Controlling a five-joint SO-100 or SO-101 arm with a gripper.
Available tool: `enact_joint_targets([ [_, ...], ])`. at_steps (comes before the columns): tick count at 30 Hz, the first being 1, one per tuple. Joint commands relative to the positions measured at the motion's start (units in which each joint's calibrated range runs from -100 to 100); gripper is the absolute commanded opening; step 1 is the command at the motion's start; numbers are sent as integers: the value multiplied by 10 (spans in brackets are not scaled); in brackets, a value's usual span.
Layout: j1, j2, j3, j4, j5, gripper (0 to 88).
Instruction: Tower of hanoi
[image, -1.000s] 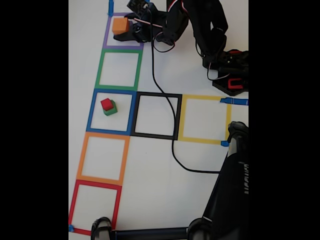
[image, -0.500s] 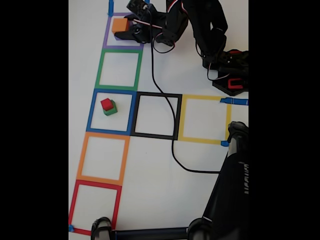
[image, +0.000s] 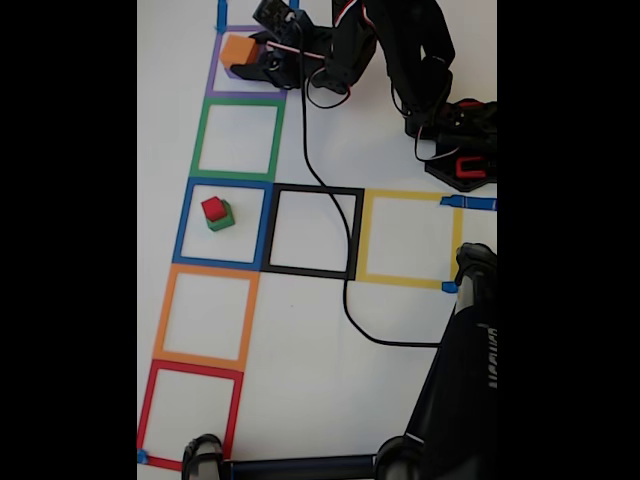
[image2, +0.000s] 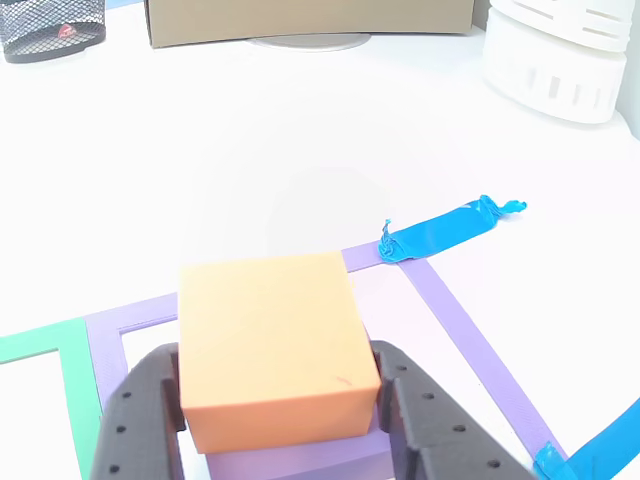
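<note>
Other view: gripper (image2: 275, 400) jaws clamp orange cube (image2: 270, 345) sides, purple cube (image2: 300, 462) beneath.

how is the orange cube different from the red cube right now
The orange cube is clearly bigger than the red cube. The orange cube sits in the purple tape square at the top of the fixed view, between the gripper fingers, on a purple cube. The red cube sits in the blue tape square, atop a green cube, with nothing gripping it. Both are plain cubes stacked on another cube.
</note>
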Motion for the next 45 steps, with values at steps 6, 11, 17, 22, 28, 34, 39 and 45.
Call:
enact_joint_targets([
  [6, -13, -53, 14, -4, 4, 60],
  [11, -18, -75, 18, 15, 4, 54],
  [17, -27, -131, 20, 67, 4, 48],
  [22, -38, -227, 17, 189, 4, 46],
  [28, -70, -392, -22, 429, 4, 42],
  [34, -114, -544, -126, 732, 4, 42],
  [39, -150, -584, -322, 1020, 4, 41],
  [45, -191, -559, -566, 1262, 4, 39],
])
